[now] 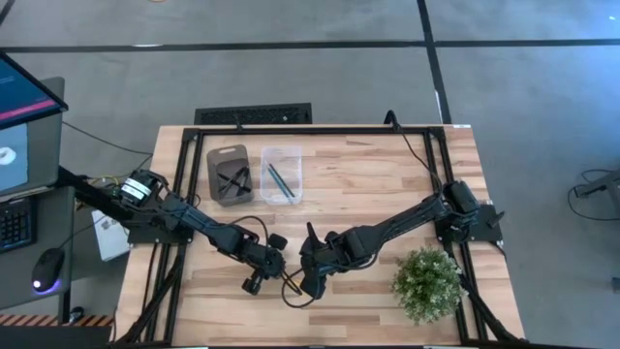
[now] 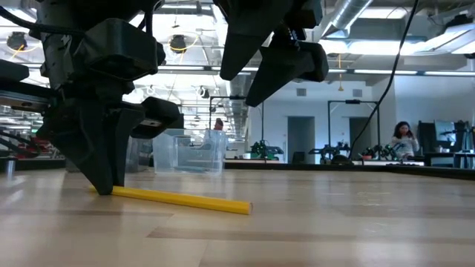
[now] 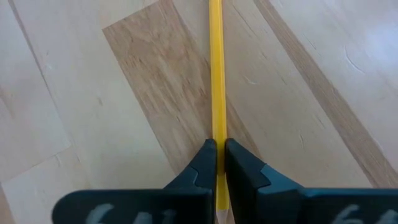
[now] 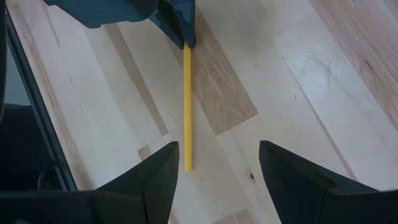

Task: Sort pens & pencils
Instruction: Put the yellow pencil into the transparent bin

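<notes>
Near the table's front edge, your yellow pencil [image 2: 178, 199] lies flat on the wood, one end pinched between the left gripper [image 3: 217, 163] fingers, which are closed tight on it. Your right gripper [image 4: 217, 165] hangs just above, fingers spread wide and holding nothing.

Matt pale wood table [image 3: 93, 112], smooth yellow pencil [image 3: 216, 74], matt black plastic jaws.

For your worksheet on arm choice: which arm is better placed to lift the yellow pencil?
Left. The left gripper already pinches the yellow pencil at one end on the table, while the right gripper hovers open above it.
</notes>
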`<state>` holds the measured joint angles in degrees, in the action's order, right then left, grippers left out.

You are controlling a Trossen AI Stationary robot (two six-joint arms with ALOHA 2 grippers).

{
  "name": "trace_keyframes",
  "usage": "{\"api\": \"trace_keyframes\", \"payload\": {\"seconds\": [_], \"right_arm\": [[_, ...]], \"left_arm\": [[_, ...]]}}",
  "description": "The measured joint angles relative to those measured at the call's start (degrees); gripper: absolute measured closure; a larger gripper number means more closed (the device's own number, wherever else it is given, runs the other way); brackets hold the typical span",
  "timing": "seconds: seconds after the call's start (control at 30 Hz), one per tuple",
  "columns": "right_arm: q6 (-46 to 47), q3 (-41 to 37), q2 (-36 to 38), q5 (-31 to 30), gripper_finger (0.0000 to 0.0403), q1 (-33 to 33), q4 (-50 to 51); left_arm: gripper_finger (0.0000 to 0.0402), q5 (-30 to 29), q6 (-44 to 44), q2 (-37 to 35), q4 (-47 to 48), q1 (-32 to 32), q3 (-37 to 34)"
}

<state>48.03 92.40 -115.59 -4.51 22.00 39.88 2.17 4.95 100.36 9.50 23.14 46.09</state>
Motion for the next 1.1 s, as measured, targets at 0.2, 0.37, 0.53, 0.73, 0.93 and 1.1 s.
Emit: {"api": "trace_keyframes", "payload": {"seconds": [0.2,0.37,0.53,0.73,0.93,1.1], "right_arm": [[0.0,0.0,0.0,0.0,0.0159,0.0,0.0],[1.9,0.0,0.0,0.0,0.0159,0.0,0.0],[1.9,0.0,0.0,0.0,0.0159,0.0,0.0],[1.7,0.0,0.0,0.0,0.0159,0.0,0.0],[1.6,0.0,0.0,0.0,0.0159,0.0,0.0],[1.6,0.0,0.0,0.0,0.0159,0.0,0.0]], "left_arm": [[0.0398,0.0,0.0,0.0,0.0,0.0,0.0],[0.0396,0.0,0.0,0.0,0.0,0.0,0.0],[0.0396,0.0,0.0,0.0,0.0,0.0,0.0],[0.0396,0.0,0.7,0.0,0.1,0.0,0.0],[0.0396,0.4,3.0,-2.4,0.9,-0.2,-0.2],[0.0393,0.1,5.2,-4.9,5.7,-0.3,-0.4]]}}
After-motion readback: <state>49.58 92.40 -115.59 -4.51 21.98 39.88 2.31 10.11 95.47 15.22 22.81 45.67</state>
